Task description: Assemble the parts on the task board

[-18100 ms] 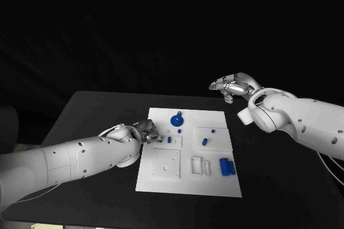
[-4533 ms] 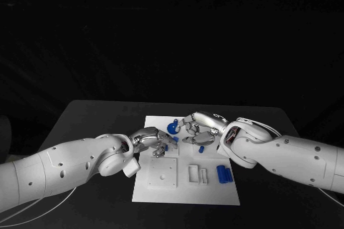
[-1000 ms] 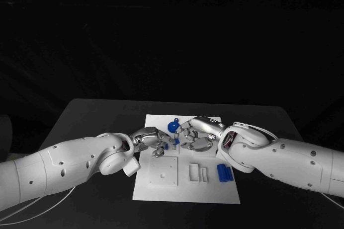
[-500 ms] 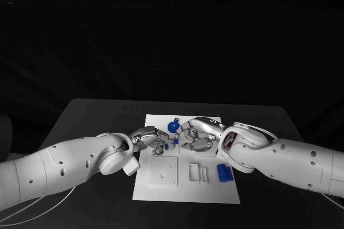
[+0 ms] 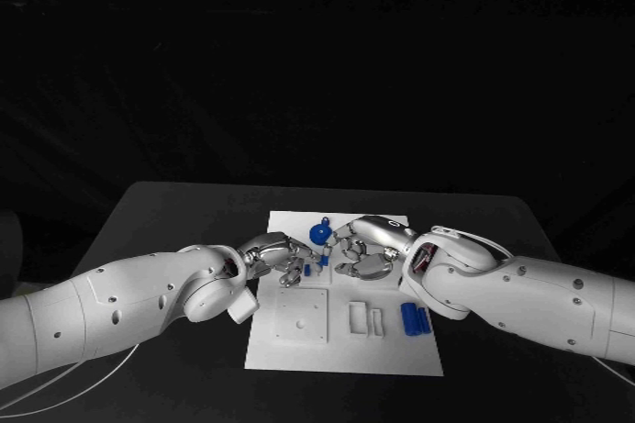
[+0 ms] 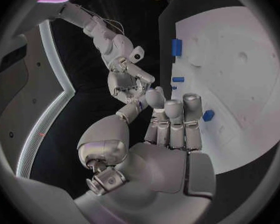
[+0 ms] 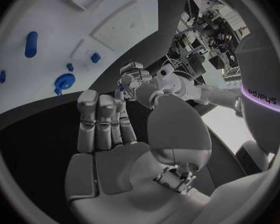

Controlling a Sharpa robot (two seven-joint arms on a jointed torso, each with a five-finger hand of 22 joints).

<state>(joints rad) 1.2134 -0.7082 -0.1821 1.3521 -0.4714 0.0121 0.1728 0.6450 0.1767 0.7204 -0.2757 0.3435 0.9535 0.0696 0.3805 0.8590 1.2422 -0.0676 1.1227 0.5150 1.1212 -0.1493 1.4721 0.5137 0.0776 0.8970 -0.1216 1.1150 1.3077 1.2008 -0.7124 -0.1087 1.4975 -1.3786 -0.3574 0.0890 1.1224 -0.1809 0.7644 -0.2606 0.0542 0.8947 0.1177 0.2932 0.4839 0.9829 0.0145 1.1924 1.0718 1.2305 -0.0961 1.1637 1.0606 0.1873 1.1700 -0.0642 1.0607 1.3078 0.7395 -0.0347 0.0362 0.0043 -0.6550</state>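
The left hand (image 5: pixel 275 256) and right hand (image 5: pixel 360 249) are meeting fingertip to fingertip above the task board (image 5: pixel 347 350), apparently passing a small blue part (image 5: pixel 323 260) between them. The left hand is gripping it; other parts are lying on the board

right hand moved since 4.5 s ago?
Yes. The right hand has shifted a long way toward the left hand, now closer to the round blue part on the task board.

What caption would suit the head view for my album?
Two silver hands, left hand and right hand, meet over a white board dotted with small blue parts.
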